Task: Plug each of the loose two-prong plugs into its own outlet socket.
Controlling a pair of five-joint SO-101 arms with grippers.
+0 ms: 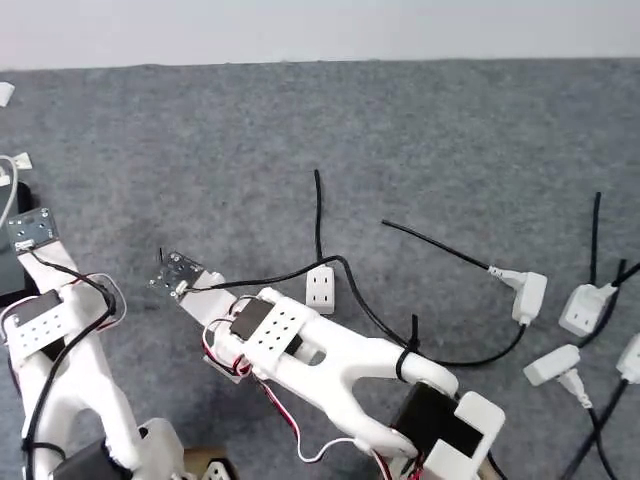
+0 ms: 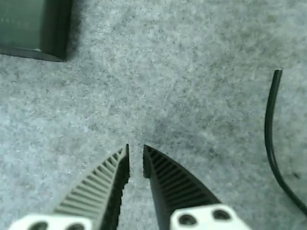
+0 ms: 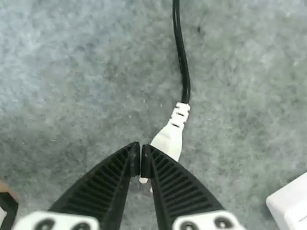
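Note:
My right gripper [image 3: 141, 163] is shut and empty, just above the front end of a white two-prong plug [image 3: 169, 138], whose black cable [image 3: 181, 57] runs away over the grey carpet. In the high view this gripper [image 1: 176, 276] sits left of centre, a little left of a white outlet socket [image 1: 320, 288]. A corner of a white socket [image 3: 291, 207] shows in the right wrist view. My left gripper [image 2: 135, 165] is slightly open and empty, low over bare carpet at the far left [image 1: 30, 232]. More white sockets with plugs [image 1: 527, 293] [image 1: 553, 365] in them lie at the right.
A black box [image 2: 29, 28] lies beyond my left gripper, and a black cable [image 2: 269, 125] curves beside it. Cables [image 1: 440, 248] cross the carpet between the middle and the right. The far half of the carpet [image 1: 200, 130] is bare.

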